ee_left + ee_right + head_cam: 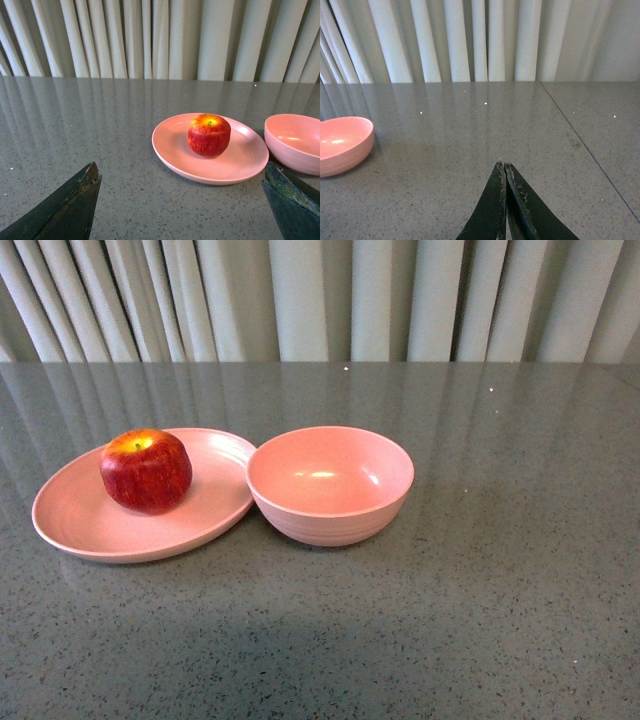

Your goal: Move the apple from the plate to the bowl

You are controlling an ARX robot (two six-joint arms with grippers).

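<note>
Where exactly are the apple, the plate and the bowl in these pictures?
apple (146,472): front view, middle of its red side.
plate (85,520): front view, bare surface beside the apple.
bowl (330,480): front view, its empty inner wall.

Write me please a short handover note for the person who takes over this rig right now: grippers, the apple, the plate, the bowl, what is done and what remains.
Left gripper: open, empty, low over the table, facing the plate.
Right gripper: shut, holding nothing, off to the bowl's right.
Apple: upright on the plate, about in its middle, untouched.
Bowl: empty, right beside the plate on its right; their rims look touching.
Done: nothing yet.
Left: grasp the apple, probably with the left gripper since it is open and nearer, lift it, set it in the bowl, release.
</note>
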